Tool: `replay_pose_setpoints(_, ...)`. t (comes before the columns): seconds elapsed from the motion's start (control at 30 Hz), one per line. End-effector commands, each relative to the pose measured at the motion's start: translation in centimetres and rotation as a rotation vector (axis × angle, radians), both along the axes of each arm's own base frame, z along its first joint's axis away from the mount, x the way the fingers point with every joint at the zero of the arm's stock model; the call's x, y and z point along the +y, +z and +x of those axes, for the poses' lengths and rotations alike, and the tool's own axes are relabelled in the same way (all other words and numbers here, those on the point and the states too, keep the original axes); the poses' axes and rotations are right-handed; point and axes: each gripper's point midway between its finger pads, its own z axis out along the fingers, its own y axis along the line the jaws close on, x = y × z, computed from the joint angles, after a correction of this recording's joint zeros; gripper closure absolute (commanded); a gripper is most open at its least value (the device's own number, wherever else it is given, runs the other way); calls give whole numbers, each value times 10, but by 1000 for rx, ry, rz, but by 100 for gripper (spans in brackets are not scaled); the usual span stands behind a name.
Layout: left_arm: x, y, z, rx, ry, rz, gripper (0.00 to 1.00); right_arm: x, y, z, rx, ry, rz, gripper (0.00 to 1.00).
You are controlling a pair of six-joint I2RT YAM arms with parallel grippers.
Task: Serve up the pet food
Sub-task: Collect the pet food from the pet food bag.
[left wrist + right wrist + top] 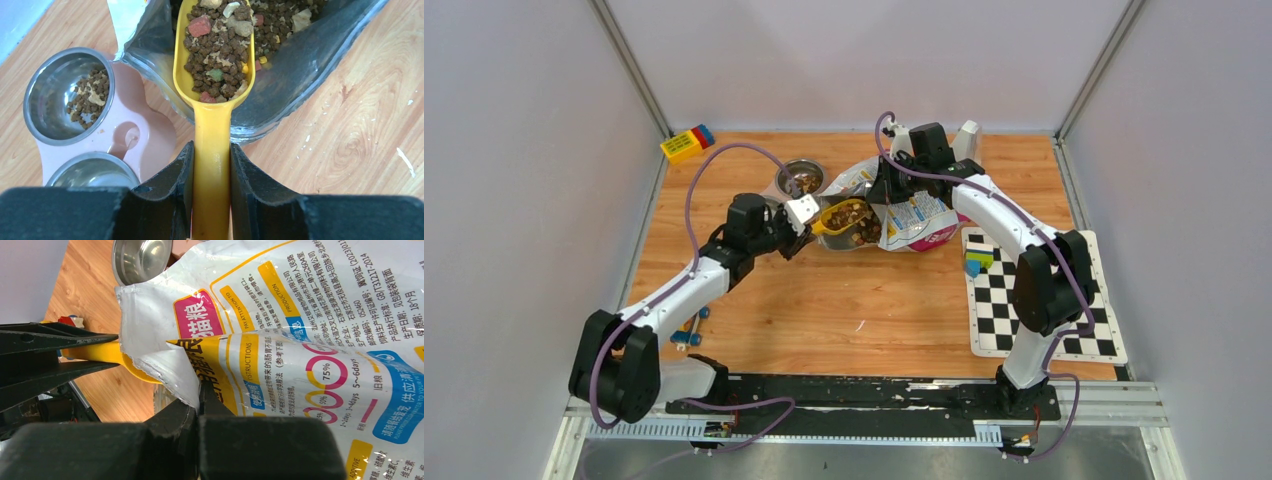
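Observation:
My left gripper [211, 160] is shut on the handle of the yellow scoop [212, 125]. The scoop is heaped with brown kibble [215, 55] and sits at the mouth of the open bag [300, 60], whose silver lining shows. More kibble lies inside the bag. The pink double bowl [135, 135] is left of the scoop; its far steel bowl [65, 95] holds a little kibble, the near one [92, 172] looks empty. My right gripper [200, 395] is shut on the upper edge of the yellow-and-white bag [280, 340]. In the top view the scoop [842, 216] is between bowl [800, 180] and bag [914, 215].
Coloured toy bricks [686, 143] lie at the back left corner. A checkerboard sheet [1034, 300] with small blocks [977, 262] lies at the right. Blue pieces [687, 335] lie by the left arm. White walls enclose the wooden table [844, 310].

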Motion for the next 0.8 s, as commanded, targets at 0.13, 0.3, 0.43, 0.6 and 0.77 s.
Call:
replay_pose_setpoints(0.13, 2, 19, -10, -53, -58, -18, 100, 1, 29, 1, -54, 13, 30, 100)
replay_pose_setpoints(0.3, 11, 25, -9, -53, -36, -44, 100, 0, 30, 0, -56, 13, 30, 100)
replay_pose_setpoints(0.43, 16, 29, -9, -52, -37, -65, 100, 0, 31, 0, -58, 13, 32, 100)
replay_pose_setpoints(0.6, 9, 23, -19, -4, -94, -85, 100, 1, 32, 0, -56, 16, 35, 100)
replay_pose_setpoints(0.77, 0, 14, -28, 29, -152, -127, 100, 0, 33, -1, -59, 16, 36, 100)
